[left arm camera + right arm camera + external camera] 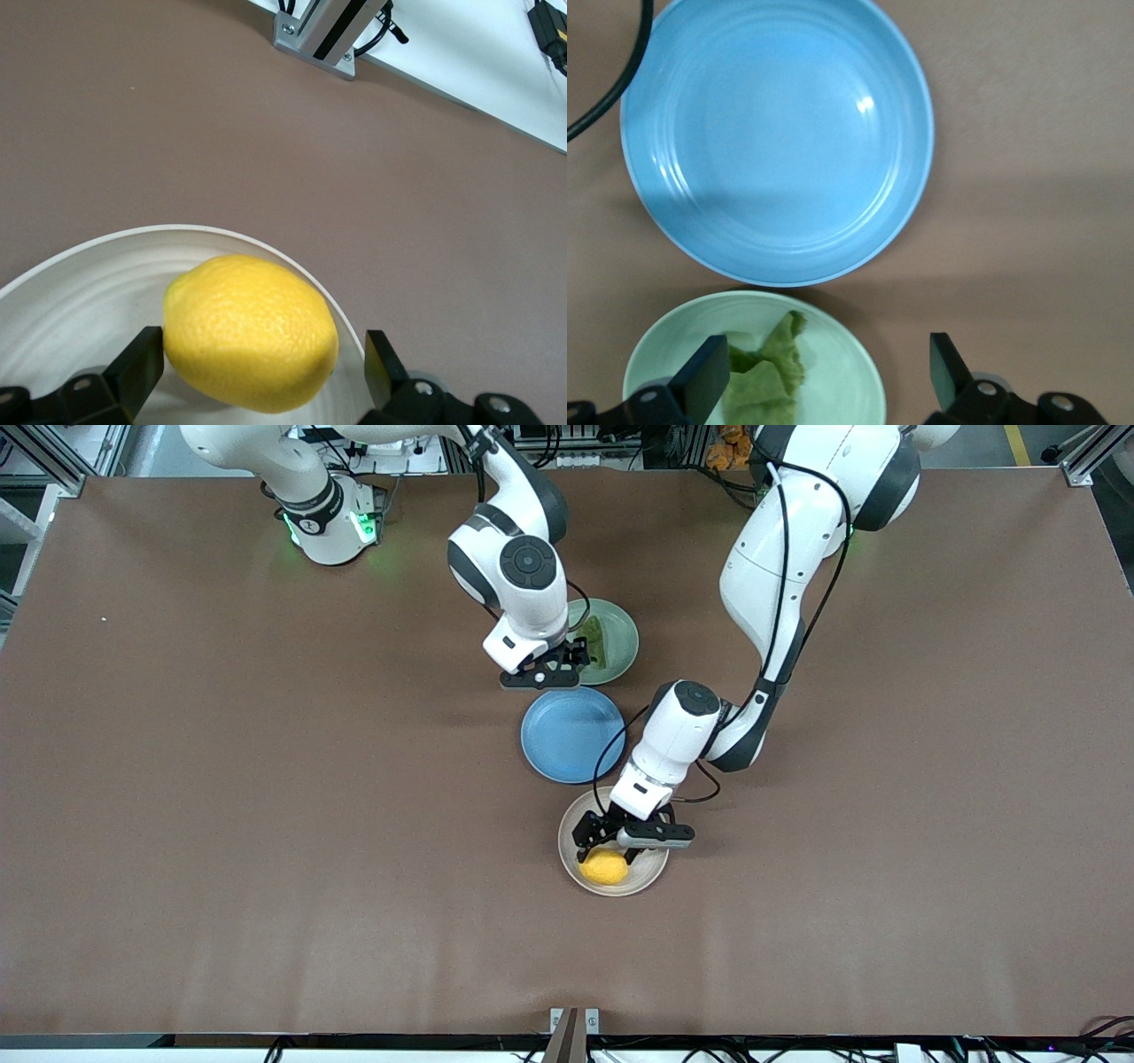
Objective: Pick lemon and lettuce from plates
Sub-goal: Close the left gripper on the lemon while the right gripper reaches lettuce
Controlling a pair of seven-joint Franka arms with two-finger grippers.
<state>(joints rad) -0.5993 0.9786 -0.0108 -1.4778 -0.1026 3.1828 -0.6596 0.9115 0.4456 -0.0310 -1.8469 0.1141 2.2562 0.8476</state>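
Lemon [604, 867] and lettuce [594, 644] sat on their plates, neither lifted.
Left gripper [606, 852] straddled the lemon, spread, on beige plate [571, 859], 6 o'clock of blue plate [573, 734]; right gripper [578, 655] spread over green plate [620, 642], 12 o'clock.

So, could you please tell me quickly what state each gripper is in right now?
Left gripper: open, fingers either side of the lemon.
Right gripper: open, near the lettuce.

Yellow lemon [604, 866], green lettuce [766, 376], blue plate [573, 734].
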